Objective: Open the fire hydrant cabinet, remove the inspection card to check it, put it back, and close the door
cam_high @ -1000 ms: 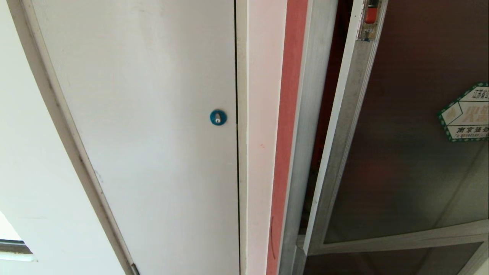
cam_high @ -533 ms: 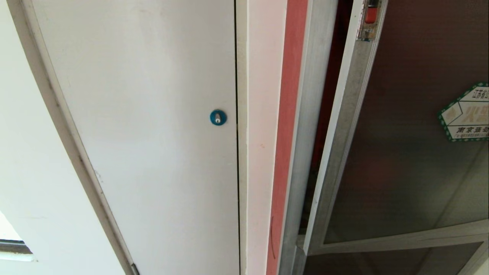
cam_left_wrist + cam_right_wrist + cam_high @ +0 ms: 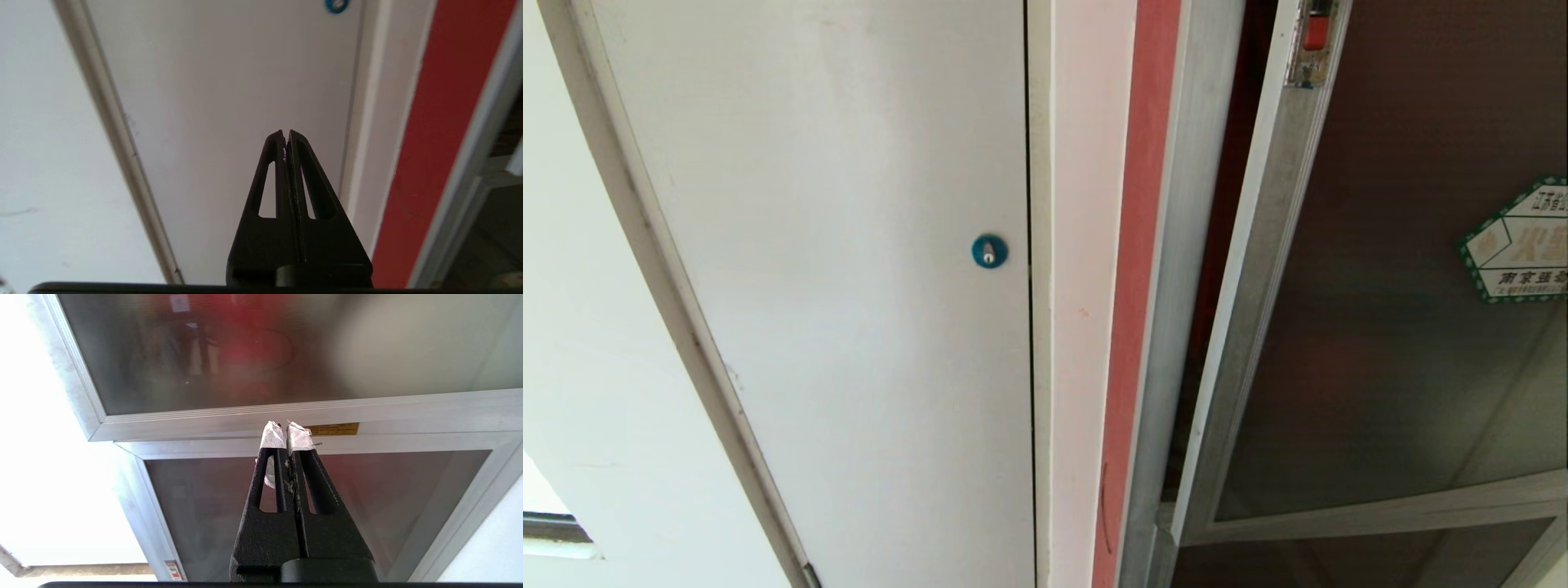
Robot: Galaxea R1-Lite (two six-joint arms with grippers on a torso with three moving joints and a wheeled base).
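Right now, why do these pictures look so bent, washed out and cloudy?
Head view: the white panel has an edge that bows like a curve, a sign of lens distortion. Right wrist view: daylight beside the door burns out to blank white, and the tinted glass blurs the red shapes behind it. Left wrist view: even, soft light, no hard shadows.

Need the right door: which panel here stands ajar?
The dark glass door with the hexagonal sticker stands ajar; the white panel with the blue lock sits flush.
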